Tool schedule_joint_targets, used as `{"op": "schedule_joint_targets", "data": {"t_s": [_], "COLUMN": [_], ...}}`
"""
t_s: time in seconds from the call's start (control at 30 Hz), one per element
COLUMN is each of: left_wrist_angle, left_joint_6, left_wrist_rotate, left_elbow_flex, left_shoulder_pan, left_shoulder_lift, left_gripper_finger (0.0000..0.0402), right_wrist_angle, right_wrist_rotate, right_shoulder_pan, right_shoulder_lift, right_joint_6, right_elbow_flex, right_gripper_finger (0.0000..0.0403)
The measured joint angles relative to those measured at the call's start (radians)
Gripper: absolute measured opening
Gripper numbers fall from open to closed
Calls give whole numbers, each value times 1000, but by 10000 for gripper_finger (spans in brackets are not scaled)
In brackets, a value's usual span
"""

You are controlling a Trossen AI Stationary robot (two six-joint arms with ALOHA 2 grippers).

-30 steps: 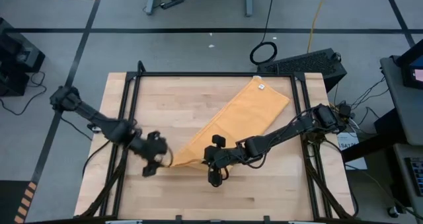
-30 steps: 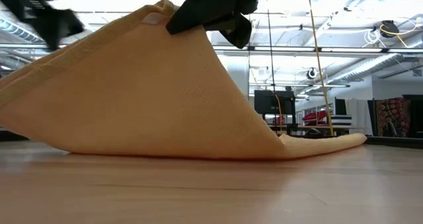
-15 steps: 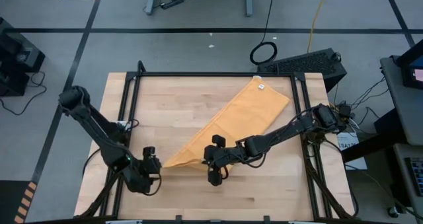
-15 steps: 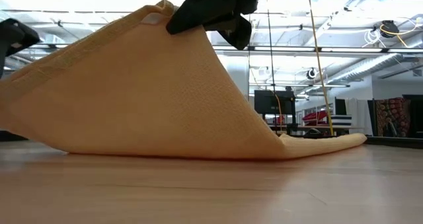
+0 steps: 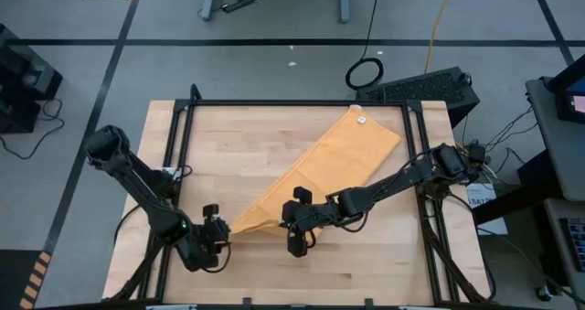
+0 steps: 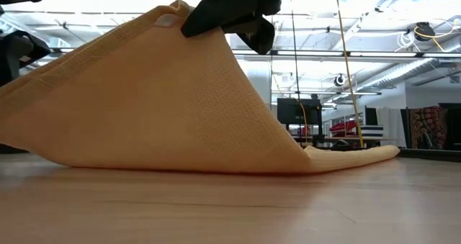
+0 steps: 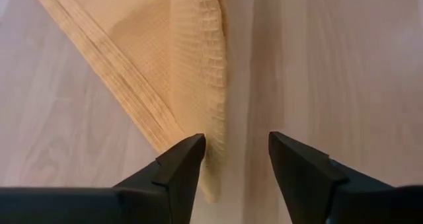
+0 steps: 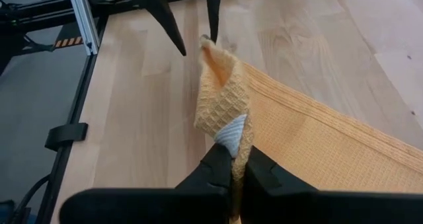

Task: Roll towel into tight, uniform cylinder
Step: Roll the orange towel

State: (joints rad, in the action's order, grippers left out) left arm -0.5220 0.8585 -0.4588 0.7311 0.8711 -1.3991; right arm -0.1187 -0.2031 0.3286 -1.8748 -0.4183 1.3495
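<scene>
No rolled turns are visible: the towel [image 5: 320, 168] lies as a flat diagonal band from the upper right of the high view down to a point at lower centre, so I judge the rolling proper not yet begun. My right gripper [image 8: 238, 159] is clenched on a raised fold of the towel's lower edge, which the low view shows tented off the table [image 5: 256, 136]. My left gripper [image 7: 234, 148], at the lower left of the high view, has its fingers parted around the towel's pointed corner, without a grip.

Two black jointed arms, each tool [image 7: 234, 159] with tapered fingers.
</scene>
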Motion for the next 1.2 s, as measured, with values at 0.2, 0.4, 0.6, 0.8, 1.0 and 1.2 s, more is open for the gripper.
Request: {"op": "schedule_joint_targets", "data": {"t_s": [0.2, 0.4, 0.6, 0.8, 1.0, 1.2], "left_wrist_angle": [0, -14, -45, -157, -208, -302], "left_joint_6": [0, 0, -4, -83, -298, -531], "left_wrist_rotate": [-35, -34, -20, -76, -150, -268], "left_elbow_flex": [0, 13, 83, 199, 328, 503], "left_shoulder_pan": [-17, -41, -63, -121, -256, -398], "left_shoulder_lift": [-60, -76, -52, -49, -49, -23], "left_gripper_finger": [183, 72, 11, 5, 4, 3], "right_wrist_angle": [0, -13, -141, -288, -387, -365], "right_wrist_rotate": [0, 0, 30, 10, -43, -63], "right_shoulder_pan": [0, 0, 0, -26, -111, -204], "right_shoulder_lift": [0, 1, 10, 90, 227, 379], "right_joint_6": [0, -6, -16, -15, 51, 93], "right_elbow_flex": [0, 0, -1, -2, -2, -2], "right_gripper_finger": [0, 0, 0, 0, 0, 0]}}
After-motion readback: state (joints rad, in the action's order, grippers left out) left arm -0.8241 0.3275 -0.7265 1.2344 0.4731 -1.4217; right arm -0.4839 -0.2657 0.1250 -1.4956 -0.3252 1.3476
